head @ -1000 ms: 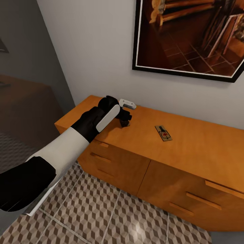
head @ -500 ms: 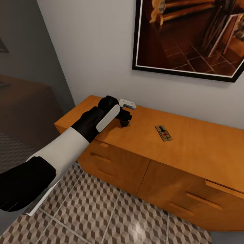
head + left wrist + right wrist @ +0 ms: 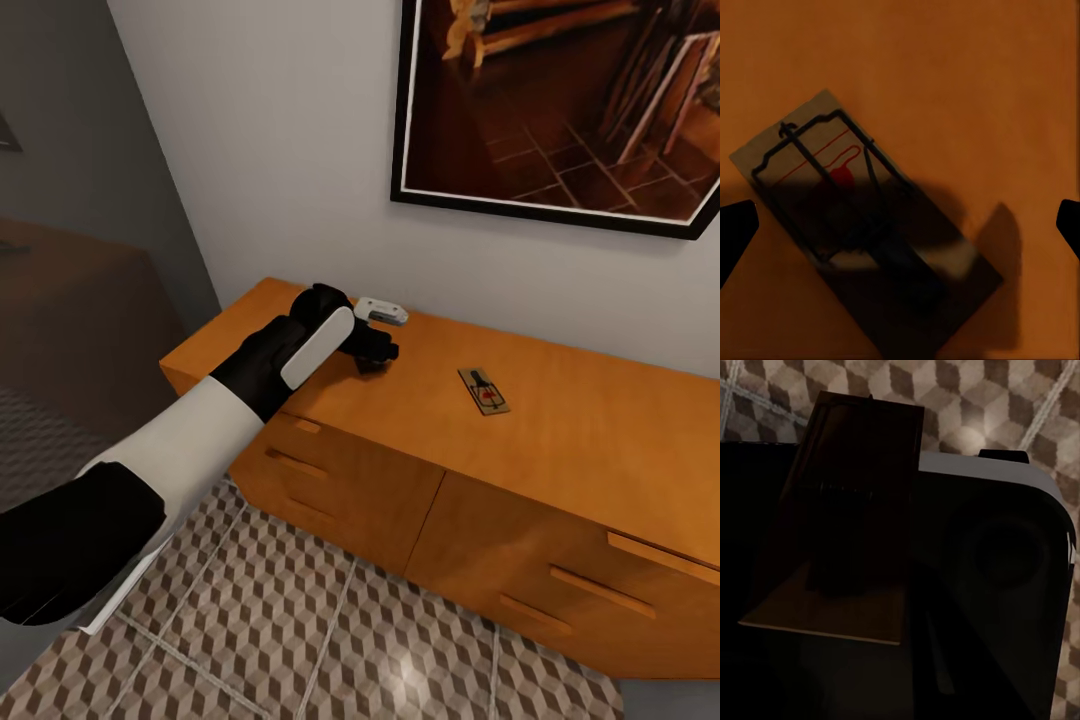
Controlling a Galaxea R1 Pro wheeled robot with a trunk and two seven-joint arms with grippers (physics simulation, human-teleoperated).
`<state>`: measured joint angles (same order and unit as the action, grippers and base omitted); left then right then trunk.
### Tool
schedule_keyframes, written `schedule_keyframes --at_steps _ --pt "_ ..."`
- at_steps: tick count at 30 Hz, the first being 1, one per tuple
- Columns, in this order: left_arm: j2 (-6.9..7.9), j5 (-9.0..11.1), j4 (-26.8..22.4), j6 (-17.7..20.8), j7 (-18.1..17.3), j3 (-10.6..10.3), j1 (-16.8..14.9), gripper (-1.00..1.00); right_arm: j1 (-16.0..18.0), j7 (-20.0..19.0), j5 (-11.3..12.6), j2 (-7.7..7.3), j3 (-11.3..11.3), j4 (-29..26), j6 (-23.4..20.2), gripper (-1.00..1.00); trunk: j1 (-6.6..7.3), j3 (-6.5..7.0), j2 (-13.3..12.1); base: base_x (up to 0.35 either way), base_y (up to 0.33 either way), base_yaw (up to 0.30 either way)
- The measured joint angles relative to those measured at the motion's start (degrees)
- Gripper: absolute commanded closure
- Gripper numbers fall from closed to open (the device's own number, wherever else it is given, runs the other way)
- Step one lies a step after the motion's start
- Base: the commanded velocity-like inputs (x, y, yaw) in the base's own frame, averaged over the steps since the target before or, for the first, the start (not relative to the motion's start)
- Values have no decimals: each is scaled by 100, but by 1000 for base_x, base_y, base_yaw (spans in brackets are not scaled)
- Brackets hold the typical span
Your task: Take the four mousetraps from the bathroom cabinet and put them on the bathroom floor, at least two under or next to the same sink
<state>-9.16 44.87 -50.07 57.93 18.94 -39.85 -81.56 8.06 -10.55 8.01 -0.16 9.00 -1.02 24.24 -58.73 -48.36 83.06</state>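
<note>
Your view takes in the tiled bathroom floor with its cube pattern, and above it the orange-brown cabinet against the white wall, under a dark framed picture. Your left arm reaches in from about 8 o'clock and ends over the cabinet's worktop near its left end, where the left gripper hangs low over the wood. In the left wrist view its fingers are spread wide, released, with a mousetrap lying flat on the worktop between them, touching neither. A second mousetrap lies flat at about 3 o'clock from that gripper, well apart. In the right wrist view a third mousetrap sits dark and tilted above the floor; whether the right fingers are clenched on it you cannot tell.
</note>
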Motion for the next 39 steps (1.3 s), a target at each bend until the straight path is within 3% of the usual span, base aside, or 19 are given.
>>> schedule_keyframes --at_steps 39 --pt "9 32 9 -3 8 -81 128 -100 0 -4 0 0 0 0 -2 100 0 -1 0 0 0 0"
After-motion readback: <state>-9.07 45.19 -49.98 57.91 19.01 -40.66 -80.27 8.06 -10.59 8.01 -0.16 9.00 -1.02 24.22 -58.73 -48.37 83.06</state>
